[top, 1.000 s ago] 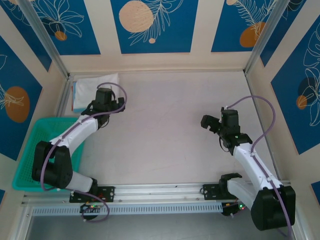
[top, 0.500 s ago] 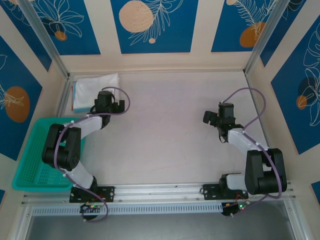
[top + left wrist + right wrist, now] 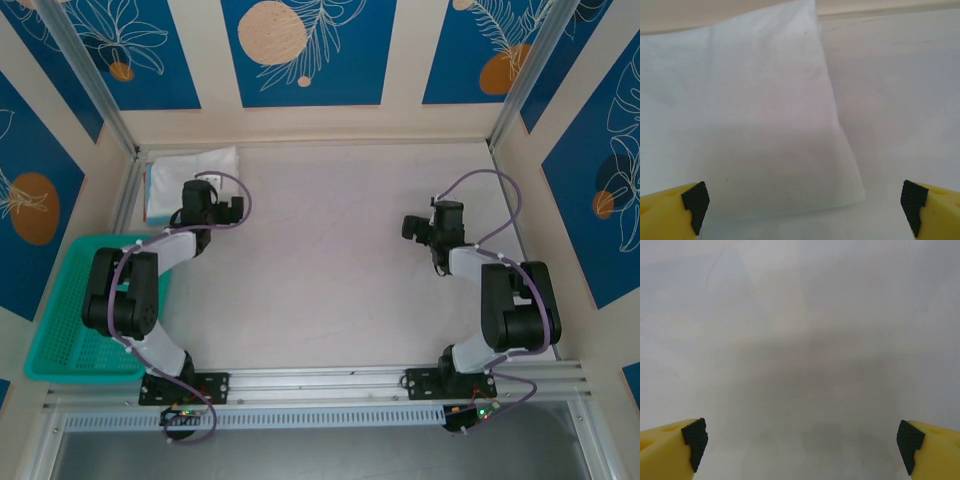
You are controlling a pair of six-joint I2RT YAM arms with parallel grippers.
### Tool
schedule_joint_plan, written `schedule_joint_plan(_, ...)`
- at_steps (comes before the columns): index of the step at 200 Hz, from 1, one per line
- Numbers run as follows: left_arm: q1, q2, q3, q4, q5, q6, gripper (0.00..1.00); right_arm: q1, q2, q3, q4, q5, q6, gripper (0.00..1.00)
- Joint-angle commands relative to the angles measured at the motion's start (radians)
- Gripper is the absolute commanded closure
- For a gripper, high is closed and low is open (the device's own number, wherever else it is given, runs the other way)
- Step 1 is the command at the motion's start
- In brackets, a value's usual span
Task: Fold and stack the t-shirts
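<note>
Both t-shirts [image 3: 195, 165] are seen folded and stacked in the worktop's [image 3: 330, 250] far-left corner, white over light-blue. The pile is found just ahead of the left claw [image 3: 802, 202], spread and empty. The right claw [image 3: 802, 440], likewise spread, is found well apart.

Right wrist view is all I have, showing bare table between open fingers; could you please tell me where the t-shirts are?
Observer: The white t-shirt lies folded in the far left corner of the table, the edge of a light-blue t-shirt showing along its left side.
Operator: Thank you; is the left end effector holding it?
Observer: No, the left end effector is open, the shirt's near corner lying ahead between its fingers.
Operator: And the basket?
Observer: The teal basket sits left of the table, near side, no cloth visible in it.
</note>
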Motion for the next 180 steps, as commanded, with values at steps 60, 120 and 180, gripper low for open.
schedule_joint_plan(60, 0.015, 0.063, -0.009, 0.108, 0.06, 0.037, 0.0, -0.002, -0.028, -0.115, 0.305, -0.063, -0.069, 0.01)
schedule_joint_plan(120, 0.014, 0.009, -0.085, 0.17, 0.104, 0.056, 0.0, 0.0, -0.022, -0.251, 0.557, -0.084, -0.081, 0.01)
schedule_joint_plan(180, 0.016, -0.073, -0.124, 0.156, 0.079, 0.03, 0.0, -0.001, -0.007, -0.262, 0.586, -0.074, -0.076, 0.01)
